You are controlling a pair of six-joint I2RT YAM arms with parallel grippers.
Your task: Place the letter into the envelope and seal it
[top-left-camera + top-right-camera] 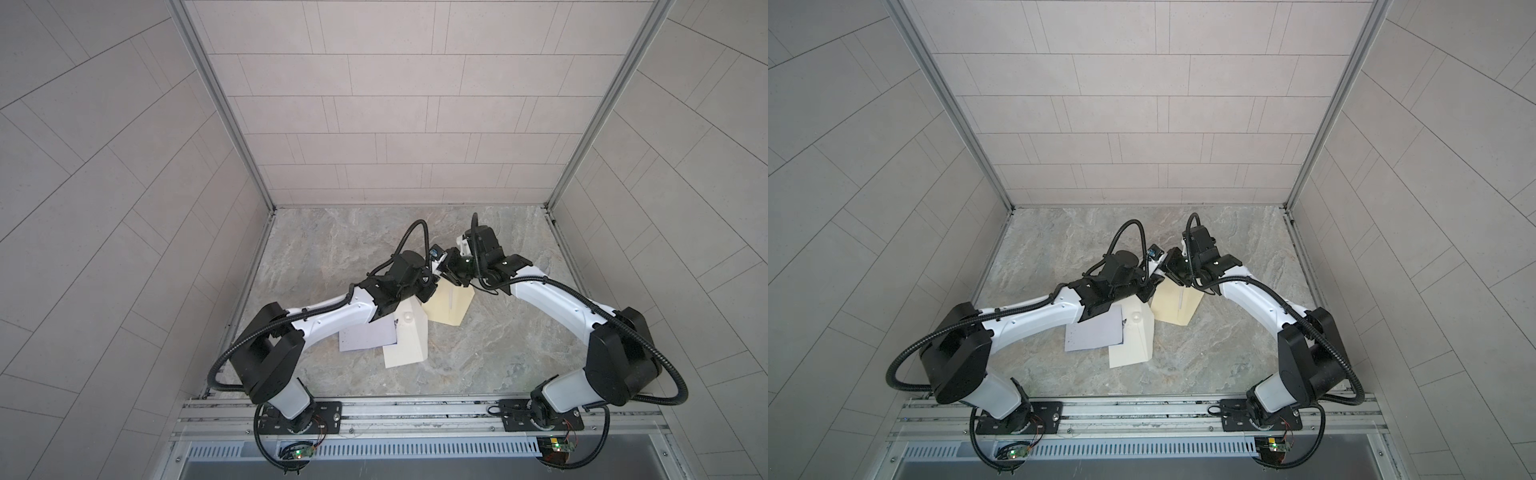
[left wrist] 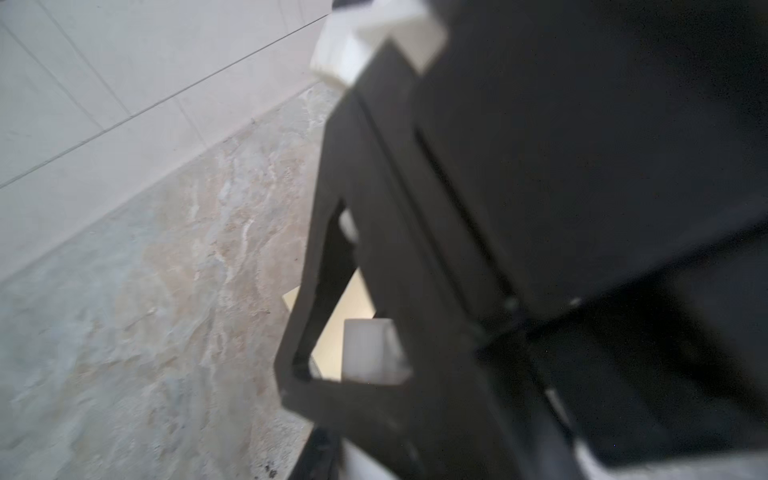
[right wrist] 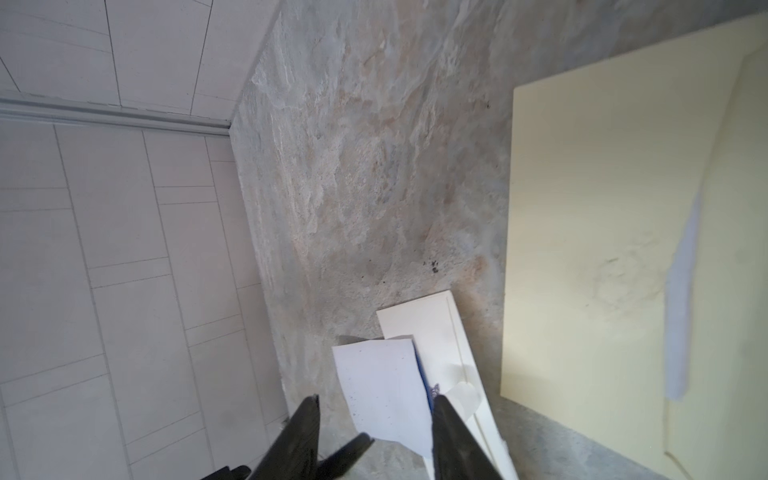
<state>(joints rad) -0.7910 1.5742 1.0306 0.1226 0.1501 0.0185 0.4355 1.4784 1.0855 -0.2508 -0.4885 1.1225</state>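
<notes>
The task looks partly done. The letter point(image 1: 368, 337) is inside a cream envelope, and another sheet lies flat near the middle of the tabletop point(image 1: 478, 353), with one edge overlapping a white envelope point(image 1: 409, 349). The cream envelope point(image 1: 451, 309), its flap seemingly open, lies just behind. The right gripper point(image 3: 376, 399) hangs above with its fingers wide and empty. The left gripper point(image 1: 429, 289) is too hidden to tell how its fingers stand. Only sealing is left to do

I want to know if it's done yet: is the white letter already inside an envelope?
Yes, the white letter is inside the cream envelope, only a strip of it showing through the opening.
</notes>
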